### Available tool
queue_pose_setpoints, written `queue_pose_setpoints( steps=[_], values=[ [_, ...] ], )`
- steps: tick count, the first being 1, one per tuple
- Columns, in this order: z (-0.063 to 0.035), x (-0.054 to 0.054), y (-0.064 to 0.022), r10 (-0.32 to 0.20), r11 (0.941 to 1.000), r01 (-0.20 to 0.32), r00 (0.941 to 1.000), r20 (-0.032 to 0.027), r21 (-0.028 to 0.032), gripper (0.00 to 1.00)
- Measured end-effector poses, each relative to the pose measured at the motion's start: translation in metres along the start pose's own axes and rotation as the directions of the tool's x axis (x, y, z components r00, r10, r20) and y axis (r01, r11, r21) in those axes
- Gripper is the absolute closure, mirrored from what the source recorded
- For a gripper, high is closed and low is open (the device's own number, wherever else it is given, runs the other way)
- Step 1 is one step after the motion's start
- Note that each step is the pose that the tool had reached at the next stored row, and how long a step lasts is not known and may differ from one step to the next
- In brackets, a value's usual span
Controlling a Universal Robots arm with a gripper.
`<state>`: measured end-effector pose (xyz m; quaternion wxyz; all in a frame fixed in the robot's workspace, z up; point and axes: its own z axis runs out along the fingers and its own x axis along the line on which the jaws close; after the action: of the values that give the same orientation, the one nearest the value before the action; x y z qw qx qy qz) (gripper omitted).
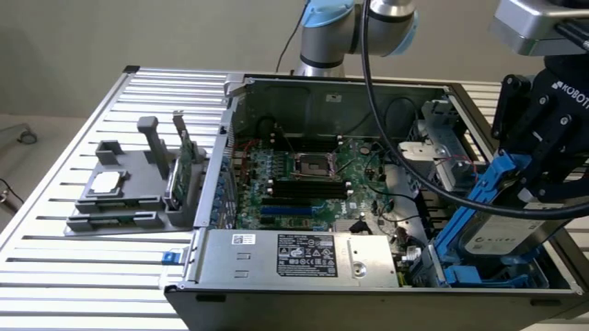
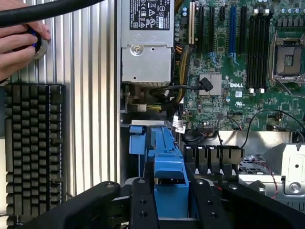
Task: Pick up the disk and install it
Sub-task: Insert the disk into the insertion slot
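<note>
Right, parts stand on the counter at the exterior view's left, open computer case centre; at its right my fingers are clamped on the disk, long axis near upright, lower end just over the blue bay.

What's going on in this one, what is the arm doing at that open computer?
The robot's gripper is shut on the disk, a silver-grey drive in blue carrier rails. It holds the disk tilted at the corner of the open computer case on the exterior view's right, with the lower end down by the blue drive bay and the upper end above the case rim, so the disk is not fully in. In the wrist view, a person's hand sits beside a keyboard, away from the case.
</note>
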<state>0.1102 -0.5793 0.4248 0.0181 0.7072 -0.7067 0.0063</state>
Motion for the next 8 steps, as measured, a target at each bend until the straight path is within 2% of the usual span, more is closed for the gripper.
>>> queue_pose_setpoints(
  steps=[5, 8],
  values=[
    [0.0041, 0.0005, -0.0006, 0.0, 1.0, 0.0, 1.0, 0.0076, -0.0013, 0.68],
    [0.0058, 0.0008, -0.0011, 0.0, 1.0, 0.0, 0.9999, 0.0159, -0.0018, 0.68]
  ],
)
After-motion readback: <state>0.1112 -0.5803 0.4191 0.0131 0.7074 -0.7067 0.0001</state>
